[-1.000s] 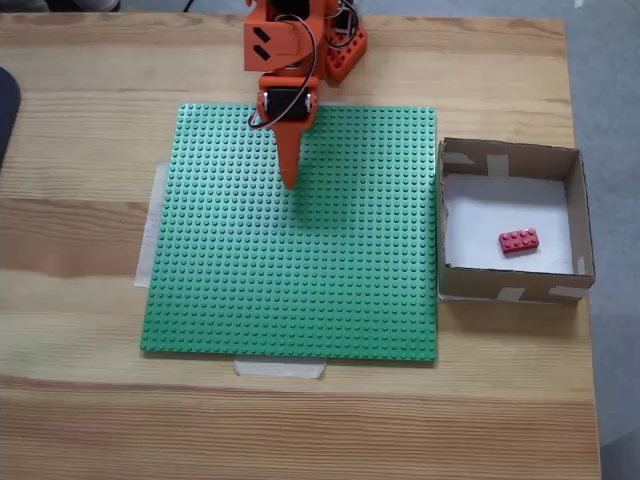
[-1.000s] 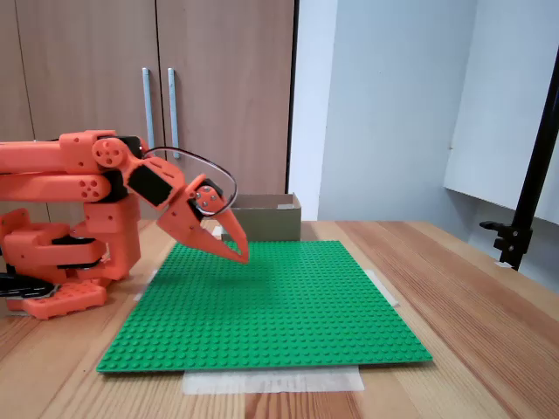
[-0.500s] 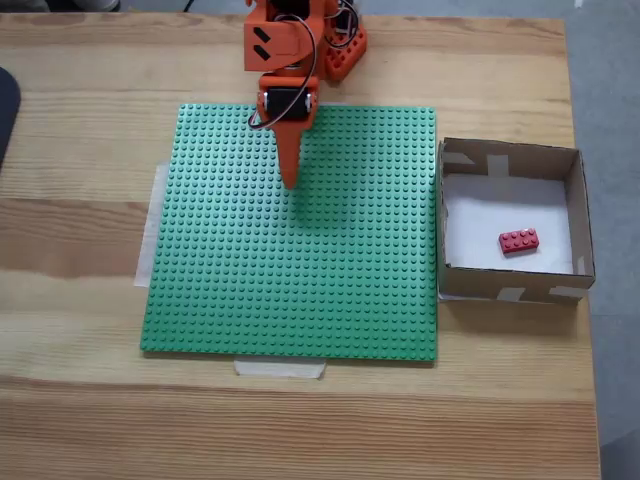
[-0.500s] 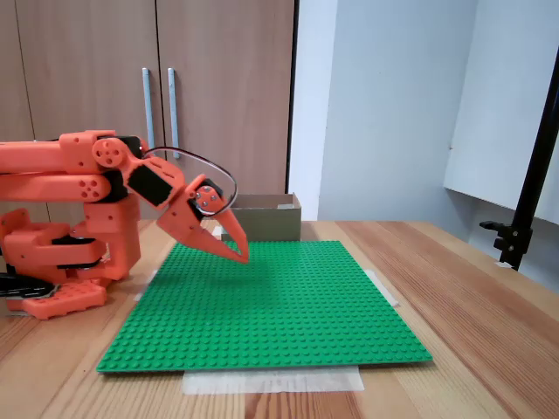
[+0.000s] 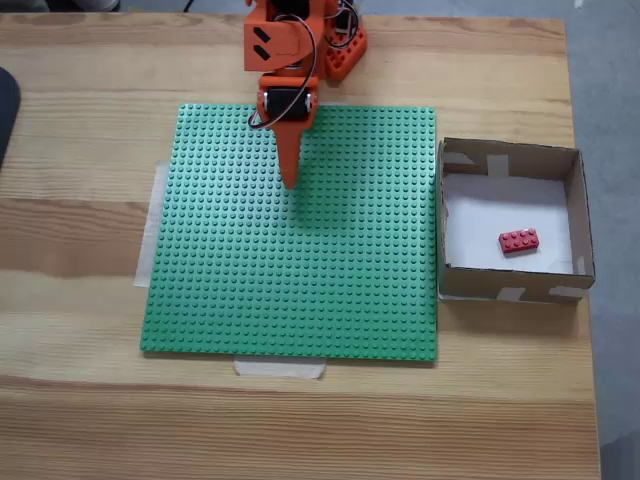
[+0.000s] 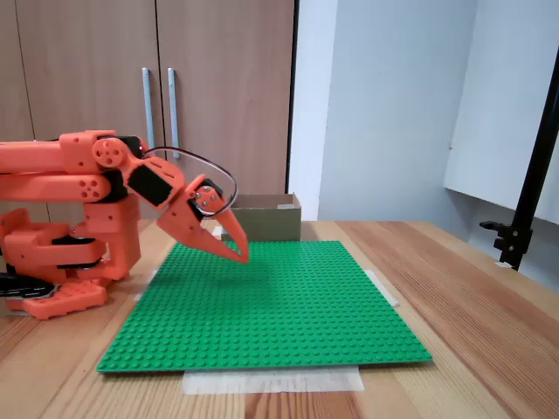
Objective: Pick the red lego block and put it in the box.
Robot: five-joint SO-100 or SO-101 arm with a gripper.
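Nothing has changed over the last second: I see the red lego block point(image 5: 519, 240) lying inside the box point(image 5: 580, 215), and my hand point(image 5: 290, 183), fingers together and empty, hovering over the green baseplate point(image 5: 300, 290). I judge the task complete.

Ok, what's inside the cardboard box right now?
The small red rectangular lego brick lies on the white bottom of the square brown cardboard box, right of centre in the view from above. The near wall hides a strip of the floor beside it.
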